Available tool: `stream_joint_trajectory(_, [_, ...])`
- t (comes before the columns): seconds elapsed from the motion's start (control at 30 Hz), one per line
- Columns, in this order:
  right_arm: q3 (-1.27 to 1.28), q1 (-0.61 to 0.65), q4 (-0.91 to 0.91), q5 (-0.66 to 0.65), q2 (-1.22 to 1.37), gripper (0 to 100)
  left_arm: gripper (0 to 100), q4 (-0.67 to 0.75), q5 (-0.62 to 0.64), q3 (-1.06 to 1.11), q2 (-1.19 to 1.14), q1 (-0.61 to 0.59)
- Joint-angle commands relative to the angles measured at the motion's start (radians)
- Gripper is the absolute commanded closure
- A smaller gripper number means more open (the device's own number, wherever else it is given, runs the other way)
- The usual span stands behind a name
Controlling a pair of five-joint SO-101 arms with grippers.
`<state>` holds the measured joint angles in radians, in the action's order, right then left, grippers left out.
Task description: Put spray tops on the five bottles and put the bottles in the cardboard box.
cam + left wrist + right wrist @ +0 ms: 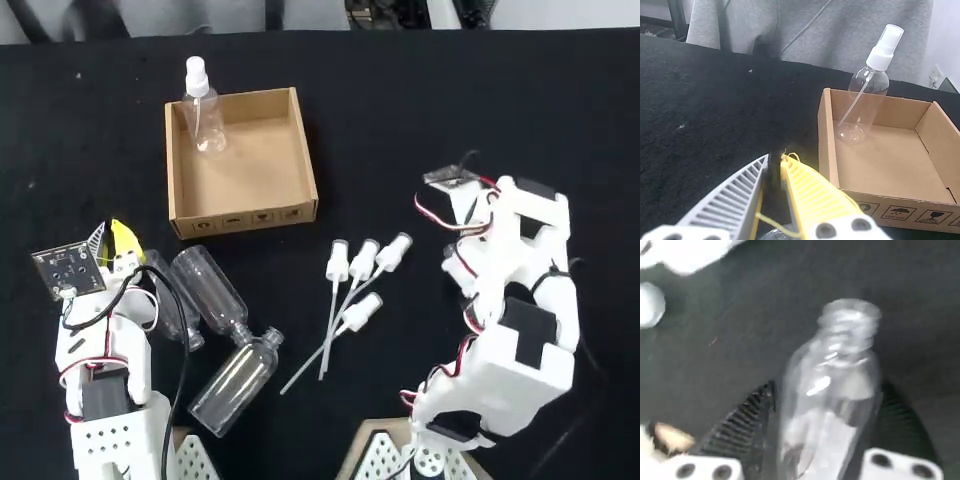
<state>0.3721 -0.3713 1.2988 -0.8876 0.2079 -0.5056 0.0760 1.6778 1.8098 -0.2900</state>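
The right wrist view's uncapped bottle (830,390) is blurred, its base cut off by the edge.

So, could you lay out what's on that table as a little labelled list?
box: cardboard box, one capped bottle standing in a corner
loose bottles: three, no tops, lying on the table near the left gripper
spray tops: four, loose on the table
right gripper: closing on an uncapped bottle
left gripper: jaws nearly together, holding nothing
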Motion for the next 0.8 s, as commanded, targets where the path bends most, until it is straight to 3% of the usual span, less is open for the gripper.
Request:
stream_joint_trajectory(0.0, [-0.01, 0.023, -0.025, 0.052, -0.016, 78.7, 96, -0.003, -0.014, 0.022, 0.005, -0.013])
stream_joint_trajectory(0.47, [-0.005, 0.021, 0.046, 0.055, -0.134, 94.5, 96, -0.003, -0.014, 0.022, 0.005, -0.013])
stream_joint_trajectory(0.77, [-0.004, 0.025, 0.187, 0.054, -0.41, 95.2, 96, -0.003, -0.014, 0.022, 0.005, -0.013])
